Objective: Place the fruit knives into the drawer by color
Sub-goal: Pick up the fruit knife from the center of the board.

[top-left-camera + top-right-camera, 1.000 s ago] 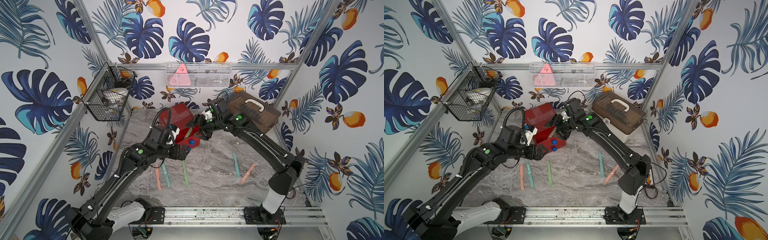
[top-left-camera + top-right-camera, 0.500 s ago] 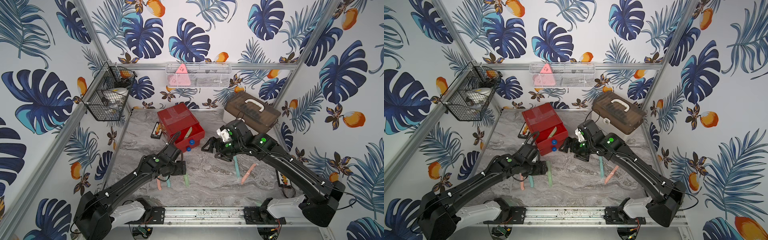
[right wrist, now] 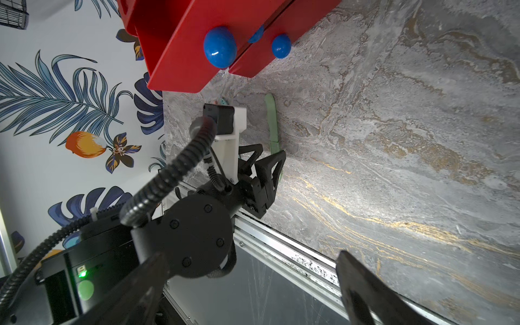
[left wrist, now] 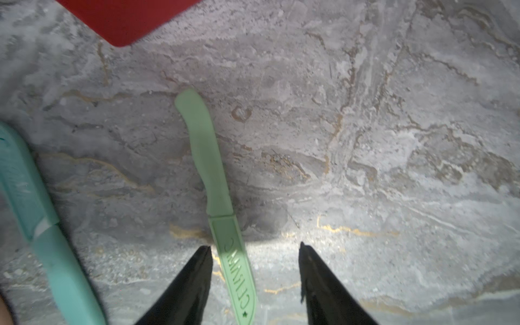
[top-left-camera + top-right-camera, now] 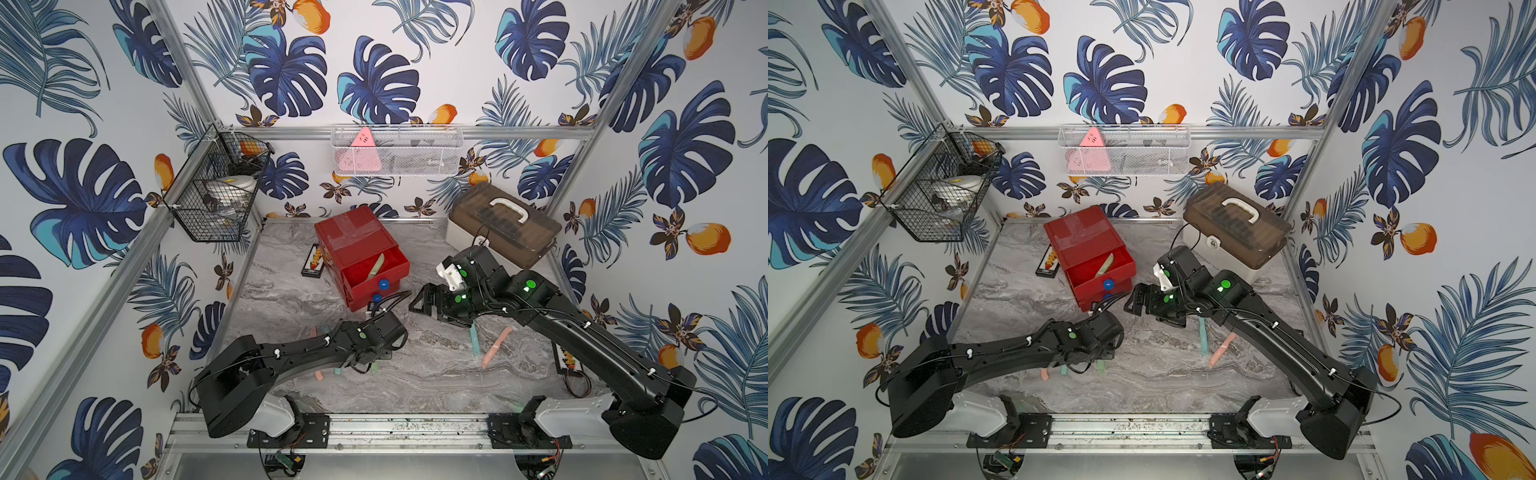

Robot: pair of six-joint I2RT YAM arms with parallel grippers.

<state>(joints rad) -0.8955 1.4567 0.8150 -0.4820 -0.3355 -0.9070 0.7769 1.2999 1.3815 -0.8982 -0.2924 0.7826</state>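
Now, top view: drawer [image 5: 353, 237] top tray open; left arm [image 5: 311, 353] nearer. Left wrist: left pincer [image 4: 254, 246] half-open, empty, straddling green knife [image 4: 213, 180], axis running straight ahead on worktop [image 4: 365, 140]. Right wrist: right pincer [image 3: 249, 256] wide, empty.

The left arm [image 5: 291, 357] stretches low and forward, its left gripper [image 4: 253, 246] pointing down with jaws apart. The right arm [image 5: 582, 332] reaches inward, its right gripper [image 3: 250, 259] raised with jaws spread wide.
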